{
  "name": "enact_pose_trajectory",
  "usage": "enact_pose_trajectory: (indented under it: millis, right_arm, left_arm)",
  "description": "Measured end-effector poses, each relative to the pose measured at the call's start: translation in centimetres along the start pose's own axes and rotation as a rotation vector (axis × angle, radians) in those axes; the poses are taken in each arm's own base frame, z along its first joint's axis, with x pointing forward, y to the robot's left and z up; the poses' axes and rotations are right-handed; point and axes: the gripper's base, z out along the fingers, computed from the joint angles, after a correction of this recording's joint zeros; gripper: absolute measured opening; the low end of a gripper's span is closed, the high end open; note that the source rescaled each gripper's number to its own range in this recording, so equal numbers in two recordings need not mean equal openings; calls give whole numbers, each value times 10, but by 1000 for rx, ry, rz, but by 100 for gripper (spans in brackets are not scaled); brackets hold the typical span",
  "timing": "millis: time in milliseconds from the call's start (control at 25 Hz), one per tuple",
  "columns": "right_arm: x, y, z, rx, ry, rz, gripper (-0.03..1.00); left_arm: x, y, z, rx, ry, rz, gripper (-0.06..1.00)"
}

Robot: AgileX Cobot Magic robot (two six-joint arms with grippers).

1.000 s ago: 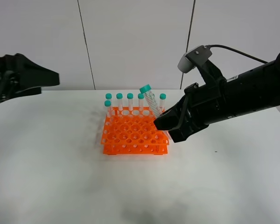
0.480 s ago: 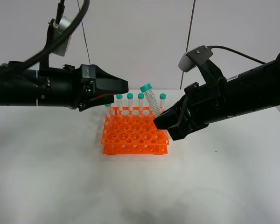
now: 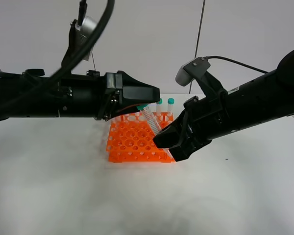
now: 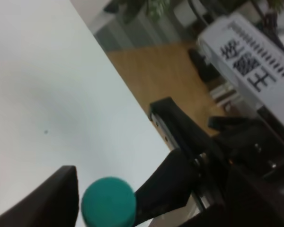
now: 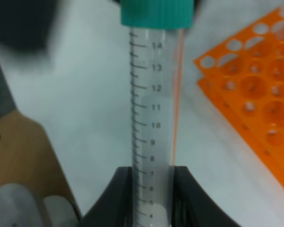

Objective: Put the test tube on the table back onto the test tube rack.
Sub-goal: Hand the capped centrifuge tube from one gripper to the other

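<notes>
My right gripper (image 3: 160,138) is shut on the lower part of a clear graduated test tube (image 3: 150,119). It holds the tube tilted over the orange test tube rack (image 3: 130,143), the teal cap (image 3: 142,106) pointing up and left. In the right wrist view the tube (image 5: 154,94) stands between the fingers (image 5: 119,196), with the rack (image 5: 255,90) to one side. My left gripper (image 3: 154,94) reaches over the rack, its tip just above the cap. In the left wrist view the cap (image 4: 108,202) lies between its spread fingers (image 4: 49,198), untouched.
Two more teal-capped tubes (image 3: 165,102) show in the rack's back row; others are hidden behind the left arm. The rack stands mid-table on the white table (image 3: 63,191). Both arms crowd the space above the rack.
My left arm has swung in from the left edge to over the rack, up to the tube's cap. My right gripper has shifted the tube left and lower, tilting it more.
</notes>
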Motion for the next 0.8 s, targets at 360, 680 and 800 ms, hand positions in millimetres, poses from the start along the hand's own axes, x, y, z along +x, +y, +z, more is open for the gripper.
enact_pose_trajectory:
  millis: [360,680,800]
  right_arm:
    - [0,-1,0,14,-2,47,1]
    - [0,-1,0,15,-4,49,1]
    - [0,-1,0,15,-4,44,1]
  left_arm:
    - [1,3,3,-24,2,-4,89]
    - [1,3,3,-24,2,-4,77]
    - [1,3,3,-24,1,-5,75]
